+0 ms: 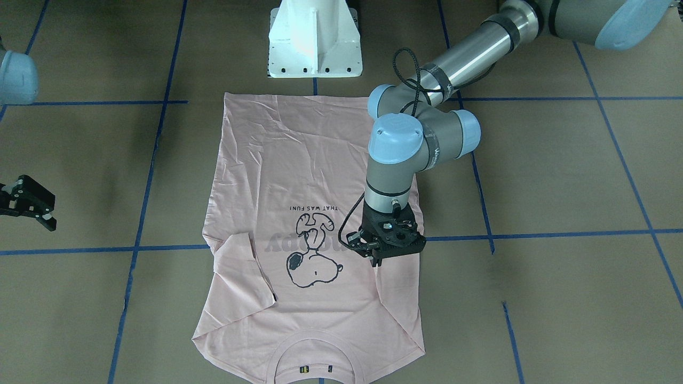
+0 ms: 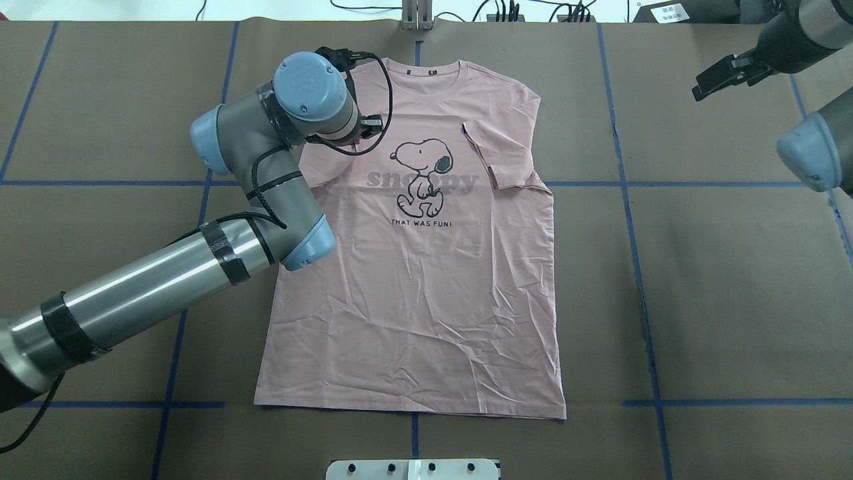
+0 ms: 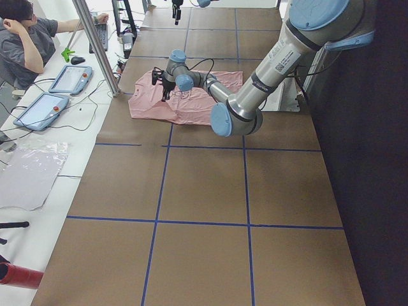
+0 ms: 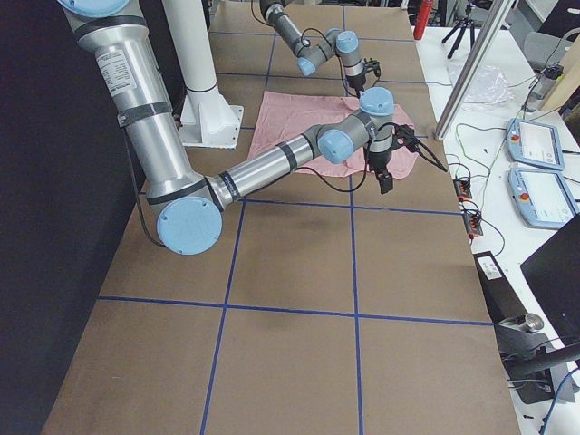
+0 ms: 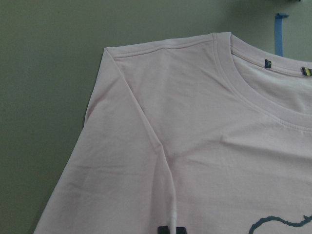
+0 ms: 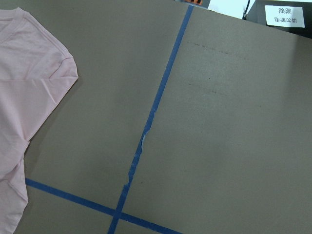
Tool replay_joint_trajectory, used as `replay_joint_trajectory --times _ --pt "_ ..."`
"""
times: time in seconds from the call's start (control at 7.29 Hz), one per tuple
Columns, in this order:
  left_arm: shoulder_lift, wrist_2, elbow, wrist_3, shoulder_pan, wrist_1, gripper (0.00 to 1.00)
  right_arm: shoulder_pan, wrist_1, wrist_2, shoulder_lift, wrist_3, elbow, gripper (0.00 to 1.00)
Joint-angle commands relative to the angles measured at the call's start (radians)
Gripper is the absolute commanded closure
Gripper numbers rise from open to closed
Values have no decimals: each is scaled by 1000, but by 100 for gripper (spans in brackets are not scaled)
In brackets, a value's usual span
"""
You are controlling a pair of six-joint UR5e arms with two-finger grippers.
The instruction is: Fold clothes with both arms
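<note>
Lying flat, print up, on the brown table, a pale pink short-sleeved T-shirt is seen with its long axis running away from the robot, ribbed collar farthest. The jaws of the grey-silver left arm are pinched on a shoulder fold; those of the right arm are held apart, off the shirt.

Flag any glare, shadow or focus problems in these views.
Overhead exterior: bright glare streak along the left arm on its metal tube. Exterior front-facing: soft dark shadows on the table at its left; T-shirt print sharp. Left wrist: dim, greenish, collar slightly soft.
</note>
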Motion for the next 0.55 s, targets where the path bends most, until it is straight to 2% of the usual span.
replay_joint_trajectory --times 0.0,0.14,0.27,0.41 --pt "18 -6 -35 93 -1 -6 0 -7 0 0 5 25 9 0" --pt "61 -11 -134 120 -2 5 0 -42 2 0 8 155 35 0" --pt "155 -16 -266 125 -1 5 0 -86 0 -3 2 276 88 0" --pt "240 -57 -389 123 1 5 0 -138 -5 -3 -28 405 174 0"
